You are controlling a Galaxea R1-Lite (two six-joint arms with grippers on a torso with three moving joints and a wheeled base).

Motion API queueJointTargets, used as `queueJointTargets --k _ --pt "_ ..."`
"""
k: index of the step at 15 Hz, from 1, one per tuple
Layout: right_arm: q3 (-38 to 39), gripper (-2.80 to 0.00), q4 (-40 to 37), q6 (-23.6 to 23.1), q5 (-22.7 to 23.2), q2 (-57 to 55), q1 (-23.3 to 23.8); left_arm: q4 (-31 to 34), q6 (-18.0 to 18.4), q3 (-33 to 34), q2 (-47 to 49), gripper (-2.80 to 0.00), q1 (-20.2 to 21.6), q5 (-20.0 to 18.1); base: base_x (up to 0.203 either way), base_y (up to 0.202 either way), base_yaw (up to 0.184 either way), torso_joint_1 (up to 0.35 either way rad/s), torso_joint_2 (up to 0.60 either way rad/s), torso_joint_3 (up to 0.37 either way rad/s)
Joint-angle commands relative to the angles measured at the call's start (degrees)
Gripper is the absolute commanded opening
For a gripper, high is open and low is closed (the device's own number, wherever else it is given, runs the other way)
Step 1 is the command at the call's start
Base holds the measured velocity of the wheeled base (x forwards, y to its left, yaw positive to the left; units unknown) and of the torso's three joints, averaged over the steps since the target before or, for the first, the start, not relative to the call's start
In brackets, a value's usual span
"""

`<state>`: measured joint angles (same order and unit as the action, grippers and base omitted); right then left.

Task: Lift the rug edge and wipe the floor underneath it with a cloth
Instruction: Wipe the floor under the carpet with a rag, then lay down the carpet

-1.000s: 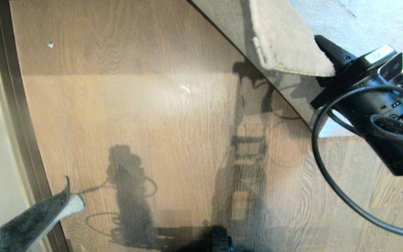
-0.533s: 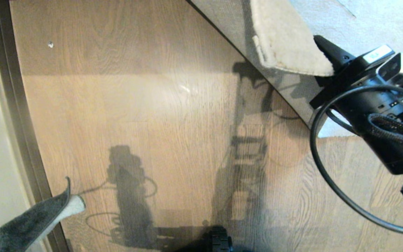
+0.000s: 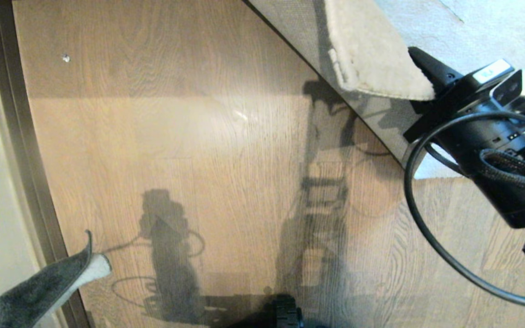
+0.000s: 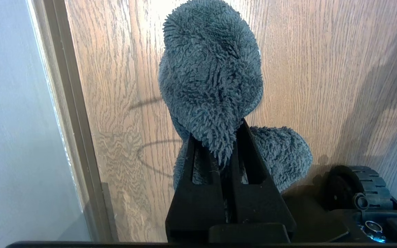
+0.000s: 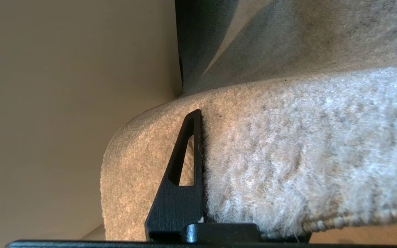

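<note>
Rug edge (image 3: 372, 59) folded up, woven backing showing, pinched in right gripper (image 3: 426, 75) jaws; left gripper (image 4: 215, 144) jaws clamp fuzzy grey cloth (image 4: 212, 79).

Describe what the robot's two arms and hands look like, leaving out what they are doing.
The right arm is a black cylindrical body with a loose black cable looping beside it, a braided black hose, and a silver-white camera block bearing a small label. The right hand has matte black, tapered fingers with a triangular cut-out. The left hand is likewise matte black, its two wedge-shaped fingers each slotted.
</note>
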<state>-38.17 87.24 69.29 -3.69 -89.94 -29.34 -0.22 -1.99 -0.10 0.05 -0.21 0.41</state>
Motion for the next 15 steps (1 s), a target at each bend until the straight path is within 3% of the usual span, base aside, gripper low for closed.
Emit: queueJointTargets --k 1,12,13,14,15 --pt "-0.1 -2.8 2.6 0.4 -0.1 -0.1 0.0 0.0 0.0 0.0 0.0 -2.8 0.0 0.0 0.0 0.0 0.0 0.0 0.0 0.0" --pt "0.3 -2.8 2.6 0.1 -0.1 -0.2 -0.6 0.0 0.0 0.0 0.0 -2.8 0.0 0.0 0.0 0.0 0.0 0.0 0.0 0.0" --pt "0.2 -1.53 2.5 -0.8 -0.1 -0.4 -1.1 0.0 0.0 0.0 0.0 -2.8 0.0 0.0 0.0 0.0 0.0 0.0 0.0 0.0" --pt "0.4 0.0 2.5 -1.7 -0.1 -0.5 -1.5 0.0 0.0 0.0 0.0 -2.8 0.0 0.0 0.0 0.0 0.0 0.0 0.0 0.0" --pt "0.4 0.0 2.5 -1.5 -0.2 -0.6 -1.7 0.0 0.0 0.0 0.0 -2.8 -0.1 0.0 0.0 0.0 0.0 0.0 0.0 0.0"
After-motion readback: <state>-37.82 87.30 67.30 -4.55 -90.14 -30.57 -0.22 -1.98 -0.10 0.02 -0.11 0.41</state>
